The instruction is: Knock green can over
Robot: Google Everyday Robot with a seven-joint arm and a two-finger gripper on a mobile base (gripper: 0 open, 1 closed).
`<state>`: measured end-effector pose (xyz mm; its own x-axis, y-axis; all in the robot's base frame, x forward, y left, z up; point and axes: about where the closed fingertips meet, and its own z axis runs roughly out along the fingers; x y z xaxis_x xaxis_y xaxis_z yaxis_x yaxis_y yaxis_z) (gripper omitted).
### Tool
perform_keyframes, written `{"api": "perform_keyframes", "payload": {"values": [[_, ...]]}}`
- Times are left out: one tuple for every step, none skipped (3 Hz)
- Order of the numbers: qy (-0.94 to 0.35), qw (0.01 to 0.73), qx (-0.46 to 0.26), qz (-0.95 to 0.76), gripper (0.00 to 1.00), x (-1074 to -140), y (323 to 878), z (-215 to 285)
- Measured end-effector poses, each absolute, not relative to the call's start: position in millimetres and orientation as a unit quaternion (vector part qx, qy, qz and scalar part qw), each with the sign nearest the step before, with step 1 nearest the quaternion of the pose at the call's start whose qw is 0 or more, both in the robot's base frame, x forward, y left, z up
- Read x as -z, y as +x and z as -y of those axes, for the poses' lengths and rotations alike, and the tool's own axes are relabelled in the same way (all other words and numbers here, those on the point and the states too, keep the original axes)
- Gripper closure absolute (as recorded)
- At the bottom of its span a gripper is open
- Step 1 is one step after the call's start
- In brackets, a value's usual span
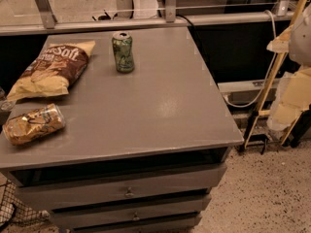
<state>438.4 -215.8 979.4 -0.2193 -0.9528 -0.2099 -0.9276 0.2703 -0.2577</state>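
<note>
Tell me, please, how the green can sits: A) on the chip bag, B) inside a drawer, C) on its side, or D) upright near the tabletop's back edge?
D: the green can stands upright, silver top up, toward the back edge of the tabletop; the end effector is in view at the right edge.

1. Brown-and-yellow chip bag (51,72), lying flat at the back left of the table (155,115): the word "Soft" in large white letters; the smaller print above it is illegible.
2. Green can (123,52), upright at back centre: pale patterned markings, no legible word.
3. Gold-brown can lying on its side, front left: print illegible.
4. Gripper: at the right edge of the view.
</note>
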Motion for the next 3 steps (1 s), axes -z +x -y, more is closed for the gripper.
{"api": "perform_keyframes", "payload": {"values": [[-0.603, 0.164, 0.038, -0.78, 0.0, -979.4, 438.4, 215.8], [-0.588, 0.207, 0.015, -0.782, 0.0, -974.3, 464.2, 211.7], [-0.556, 0.284, -0.032, -0.781, 0.0, -965.0, 514.2, 198.0]]}}
